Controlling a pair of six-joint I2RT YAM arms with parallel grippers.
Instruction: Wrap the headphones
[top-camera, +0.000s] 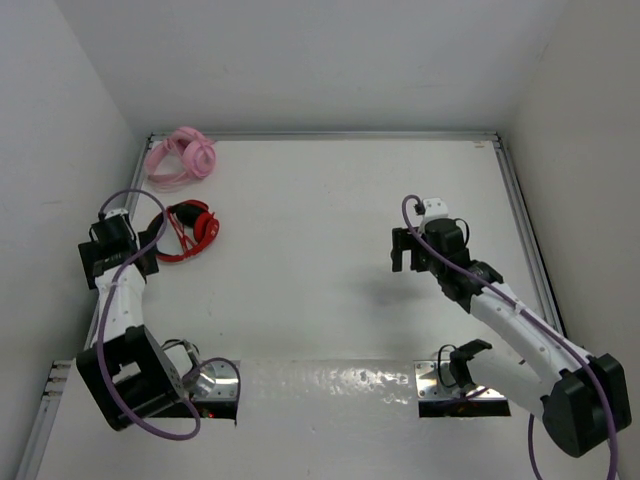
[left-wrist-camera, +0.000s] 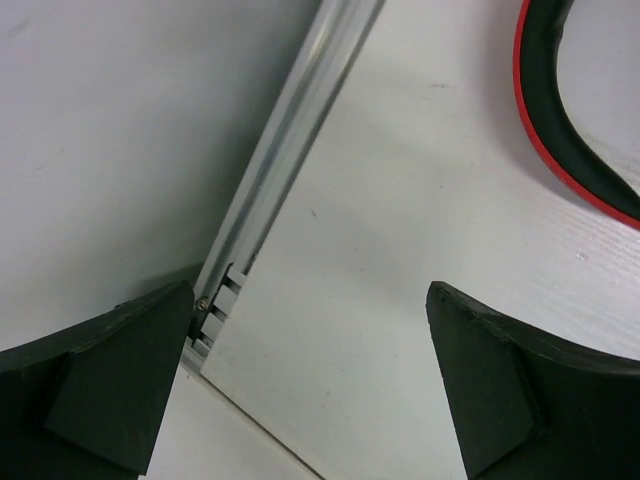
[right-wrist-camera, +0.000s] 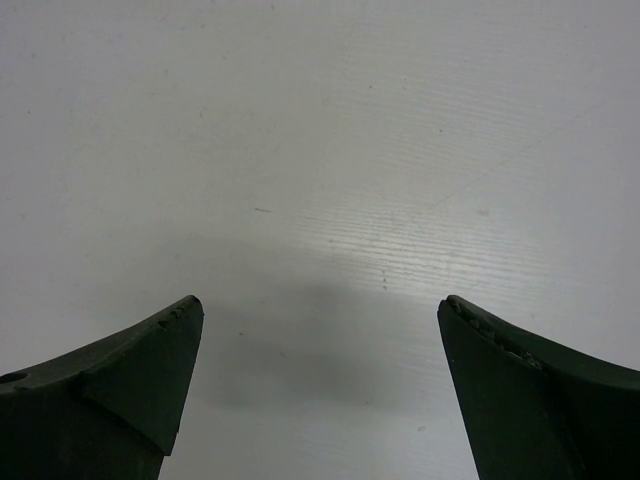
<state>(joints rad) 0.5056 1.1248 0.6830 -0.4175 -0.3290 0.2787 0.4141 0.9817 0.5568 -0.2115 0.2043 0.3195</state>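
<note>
Left hand (left-wrist-camera: 310, 288), right hand (right-wrist-camera: 322, 298): both agape.

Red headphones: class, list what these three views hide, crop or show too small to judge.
- Top view: the headphones are too small to trace how the cord lies.
- Left wrist view: only a strip of headband shows, cropped by the top and right edges.
- Right wrist view: headphones out of frame; only table.

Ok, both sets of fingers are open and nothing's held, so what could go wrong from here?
The left fingers hang over the edge rail, beside the red headphones; a descent here could strike it. The pink headphones lie close behind, so a wide sweep could snag them.
</note>
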